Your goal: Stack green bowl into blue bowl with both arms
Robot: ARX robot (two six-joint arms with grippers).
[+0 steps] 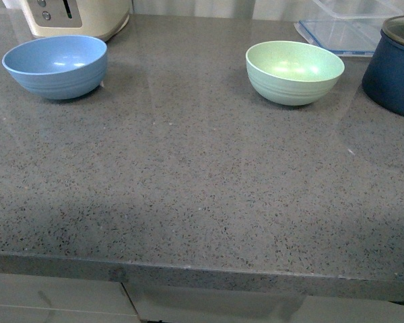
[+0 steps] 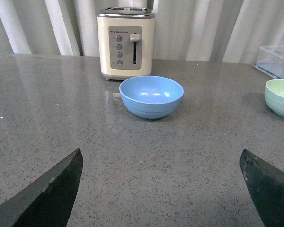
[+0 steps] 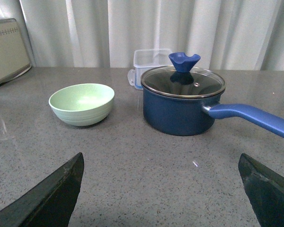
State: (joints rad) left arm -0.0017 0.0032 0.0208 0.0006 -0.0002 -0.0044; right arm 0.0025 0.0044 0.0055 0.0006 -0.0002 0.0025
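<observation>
The pale mint-green bowl (image 1: 294, 71) stands upright and empty on the grey speckled counter, right of centre at the back. The sky-blue bowl (image 1: 56, 65) stands upright and empty at the back left. Neither arm shows in the front view. In the left wrist view my left gripper (image 2: 161, 165) is open over bare counter, with the blue bowl (image 2: 151, 96) well ahead of it and the green bowl (image 2: 280, 97) at the edge. In the right wrist view my right gripper (image 3: 161, 165) is open, with the green bowl (image 3: 82, 104) ahead and to one side.
A cream toaster (image 1: 67, 17) stands just behind the blue bowl. A dark navy lidded pot (image 1: 396, 64) sits right of the green bowl, its long handle (image 3: 253, 118) sticking out sideways. A clear plastic container (image 1: 343, 25) lies behind. The counter's front edge (image 1: 202, 266) runs across below.
</observation>
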